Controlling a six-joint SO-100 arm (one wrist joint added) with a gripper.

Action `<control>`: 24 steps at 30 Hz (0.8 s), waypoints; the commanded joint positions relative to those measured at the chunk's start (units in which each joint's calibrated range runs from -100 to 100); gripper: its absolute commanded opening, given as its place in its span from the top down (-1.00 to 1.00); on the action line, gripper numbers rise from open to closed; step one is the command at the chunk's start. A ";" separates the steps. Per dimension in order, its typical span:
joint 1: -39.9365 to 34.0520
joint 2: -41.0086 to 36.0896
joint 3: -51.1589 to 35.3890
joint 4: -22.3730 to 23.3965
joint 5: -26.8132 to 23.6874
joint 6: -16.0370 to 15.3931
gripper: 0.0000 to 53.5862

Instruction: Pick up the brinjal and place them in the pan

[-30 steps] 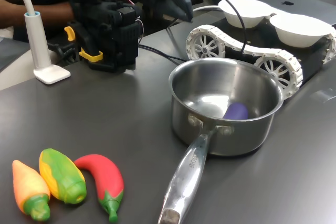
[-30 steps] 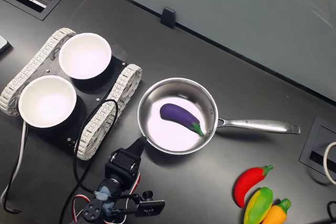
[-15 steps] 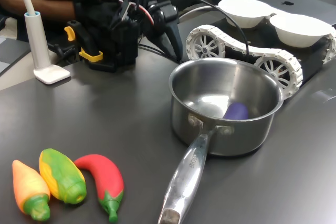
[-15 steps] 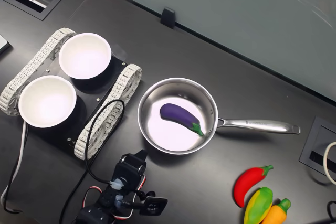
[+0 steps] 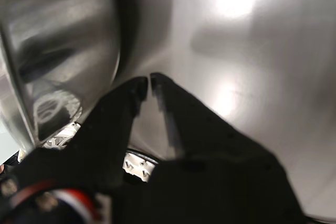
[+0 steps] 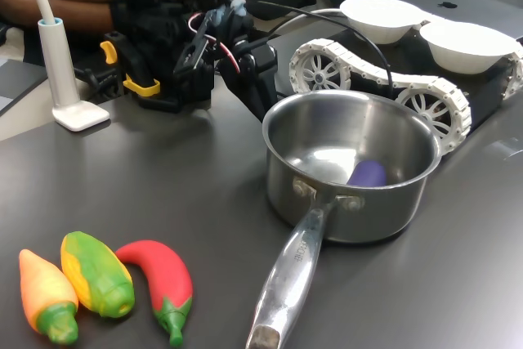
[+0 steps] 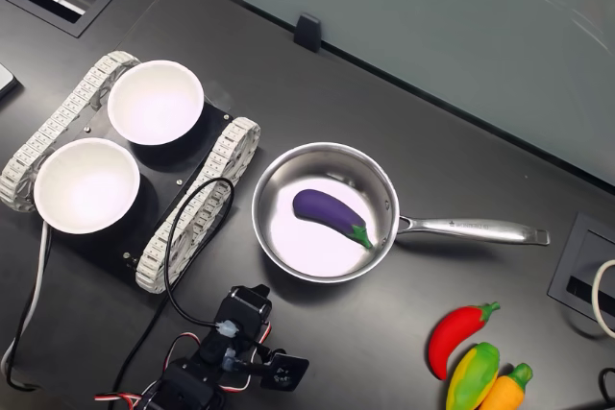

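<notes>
Brinjal (image 7: pixel 332 218): lies flat in your pan (image 7: pixel 380 182), clear of the jaws; stem toward the handle.
Gripper (image 5: pixel 146 83): jaws nearly closed, empty.

This looks like a robotics lab or office workspace, not a kitchen. A dark grey worktop (image 7: pixel 461 141) carries a tracked robot chassis (image 7: pixel 192 218) with white treads at the left of the second exterior view, used as a stand for two white bowls (image 7: pixel 154 101). Flush cable boxes (image 7: pixel 581 280) are set into the worktop at the right edge and upper left. Loose wires (image 7: pixel 183 266) trail across it. The vegetables at lower left of the first exterior view are plastic toys (image 6: pixel 98 275).
</notes>
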 commanded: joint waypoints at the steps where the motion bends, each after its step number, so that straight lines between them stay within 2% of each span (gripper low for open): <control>1: 0.78 -0.58 -0.01 -4.07 0.10 -0.47 1.00; 24: 2.16 -0.58 0.35 -4.15 -0.78 -0.38 1.00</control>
